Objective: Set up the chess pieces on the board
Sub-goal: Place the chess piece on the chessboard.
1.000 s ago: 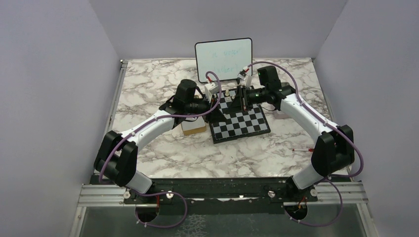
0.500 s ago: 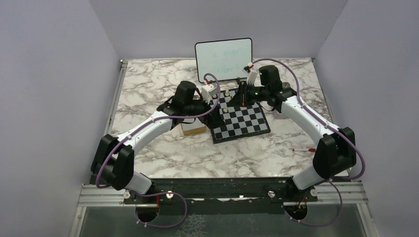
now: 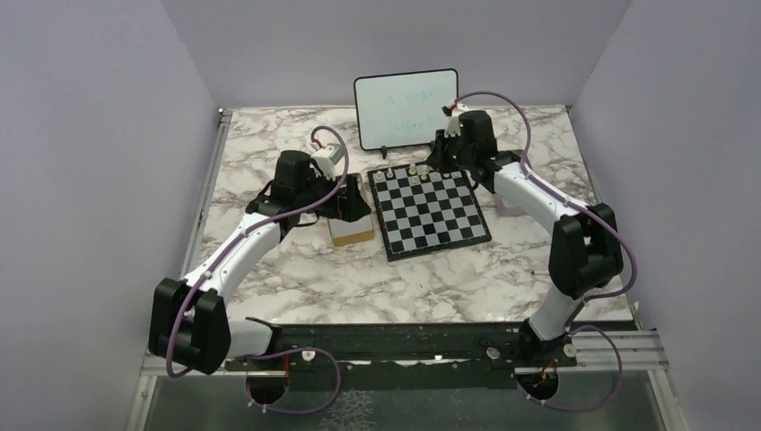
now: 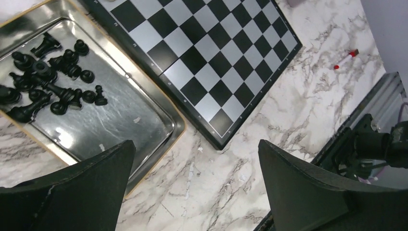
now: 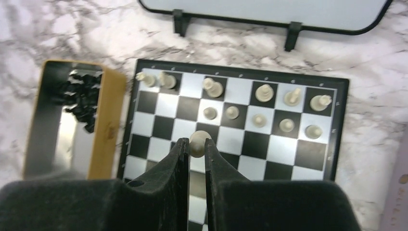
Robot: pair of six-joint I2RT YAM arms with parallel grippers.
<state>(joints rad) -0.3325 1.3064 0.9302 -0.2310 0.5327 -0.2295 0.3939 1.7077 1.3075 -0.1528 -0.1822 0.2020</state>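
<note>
The board [image 3: 432, 218] lies mid-table with several pale chess pieces [image 5: 263, 92] standing on its two far rows. My right gripper [image 5: 196, 144] hangs above the board, shut on the round head of one pale chess piece [image 5: 197, 138]. In the top view the right gripper [image 3: 440, 151] is over the middle of the board's far edge. My left gripper [image 4: 195, 192] is wide open and holds nothing. It hovers over bare marble by the board's near left corner [image 4: 219, 130] and the metal tray [image 4: 144, 120]. Black chessmen [image 4: 53, 82] lie heaped in that tray.
A whiteboard [image 3: 406, 108] on a stand rises just behind the board. The gold-rimmed tray [image 3: 352, 232] sits against the board's left side. A small red-tipped marker [image 4: 347, 58] lies on the marble to the right. A pale object [image 3: 508, 206] rests by the board's right edge.
The left gripper opened wide and drew back left off the board to beside the tray. The right gripper pulled toward the far edge of the board, gripping a pale piece.
</note>
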